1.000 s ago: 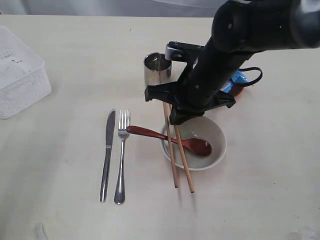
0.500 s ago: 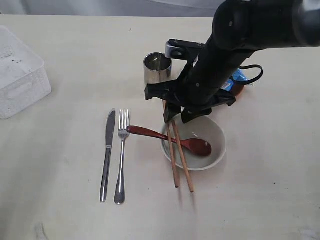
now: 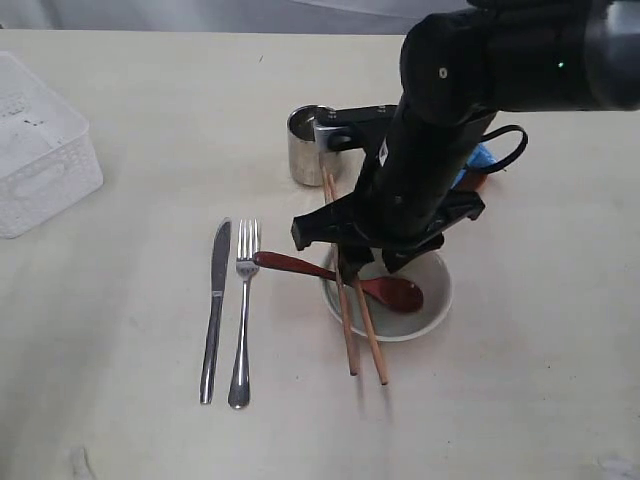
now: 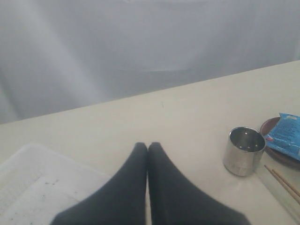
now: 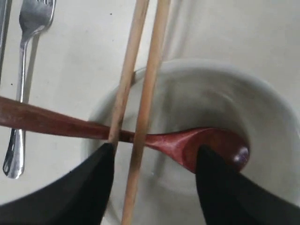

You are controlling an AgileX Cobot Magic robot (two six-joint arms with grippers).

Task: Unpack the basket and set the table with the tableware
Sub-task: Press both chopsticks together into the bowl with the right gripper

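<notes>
Having spread, the right pincer (image 5: 154, 154) straddles the released chopsticks (image 5: 151, 70); left pincer (image 4: 147, 146) stays pressed together.

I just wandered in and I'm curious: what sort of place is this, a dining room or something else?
Probably a test room staged for dining, not a home: a cream table before a grey curtain, a knife, fork and bowl laid out, and a black robot arm over the bowl.
</notes>
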